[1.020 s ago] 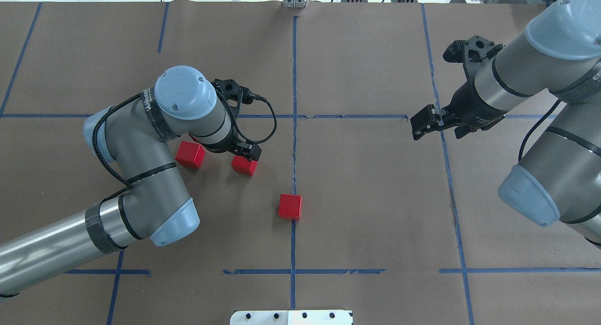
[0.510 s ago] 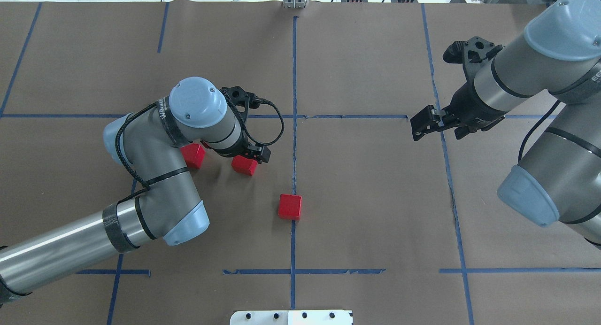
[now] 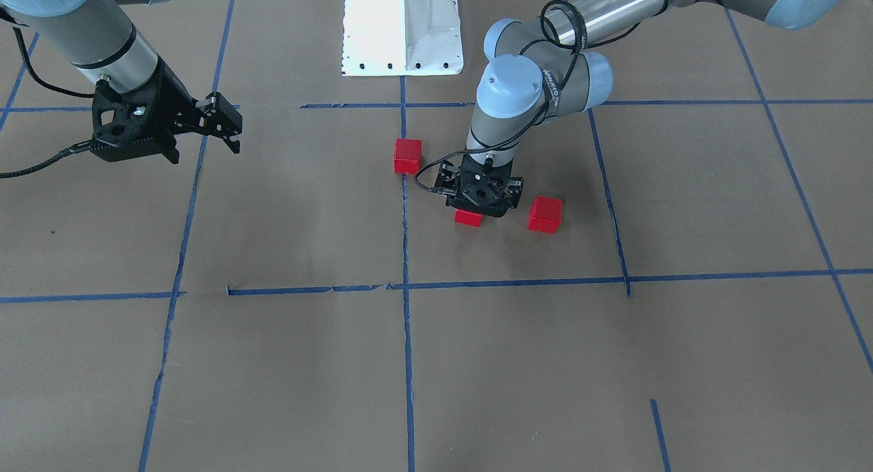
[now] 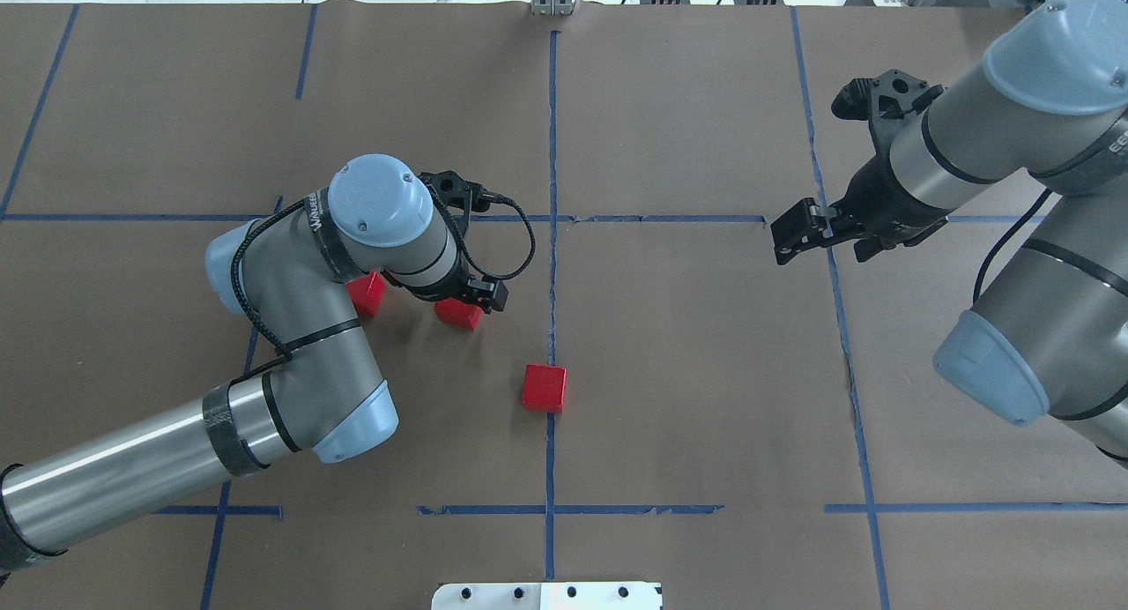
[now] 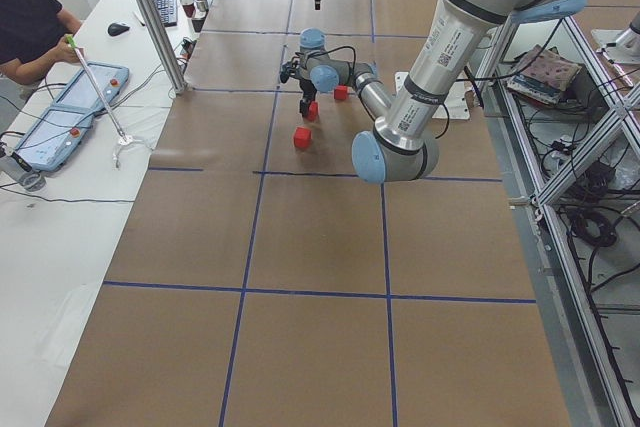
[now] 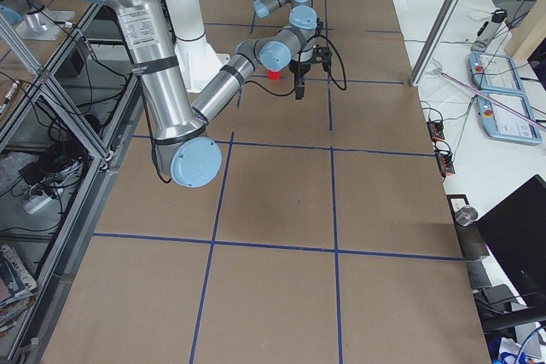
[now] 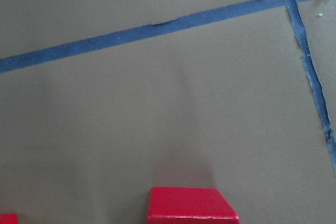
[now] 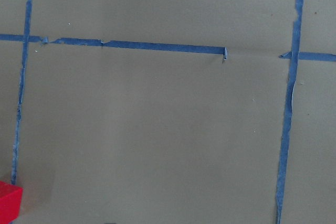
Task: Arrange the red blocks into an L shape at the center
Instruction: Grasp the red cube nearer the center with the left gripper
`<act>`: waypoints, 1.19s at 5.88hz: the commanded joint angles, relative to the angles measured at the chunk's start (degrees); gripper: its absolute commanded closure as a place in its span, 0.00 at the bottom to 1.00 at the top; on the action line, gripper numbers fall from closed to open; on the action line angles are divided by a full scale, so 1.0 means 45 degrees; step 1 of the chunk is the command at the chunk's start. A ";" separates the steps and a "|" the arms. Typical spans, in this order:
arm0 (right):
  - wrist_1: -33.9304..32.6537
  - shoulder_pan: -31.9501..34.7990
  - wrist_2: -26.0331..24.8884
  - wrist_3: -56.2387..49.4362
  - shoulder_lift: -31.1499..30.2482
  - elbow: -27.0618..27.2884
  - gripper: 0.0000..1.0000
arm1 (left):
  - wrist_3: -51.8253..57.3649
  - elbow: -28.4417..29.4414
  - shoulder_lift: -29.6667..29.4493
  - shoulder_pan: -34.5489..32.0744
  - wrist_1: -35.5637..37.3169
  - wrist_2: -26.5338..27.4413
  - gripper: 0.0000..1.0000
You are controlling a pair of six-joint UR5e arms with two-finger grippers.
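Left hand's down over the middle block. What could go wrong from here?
1. The left hand hides most of the middle block; whether its fingers straddle it squarely cannot be seen, so an off-centre close could twist or push it.
2. The second block lies close beside that hand; a sideways swing may knock it.
3. The third block sits at the blue line; placing too tightly could shove it.

a person (image 5: pixel 25 15) is beside a teach pendant (image 5: pixel 88 97) on a white side table (image 5: pixel 60 277).
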 commanded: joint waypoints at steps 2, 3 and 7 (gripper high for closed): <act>0.0000 -0.0020 -0.0040 -0.0019 -0.0002 -0.0133 0.00 | 0.0196 0.0195 -0.0163 0.0013 -0.0031 0.0342 0.66; 0.0000 -0.0020 -0.0040 -0.0020 -0.0002 -0.0154 0.00 | 0.0101 0.0196 -0.0609 -0.0006 0.0007 0.0365 0.98; 0.0000 -0.0039 -0.0060 0.0136 0.0037 -0.0096 0.00 | -0.3213 0.0548 -0.2464 0.1124 0.1950 0.1419 1.00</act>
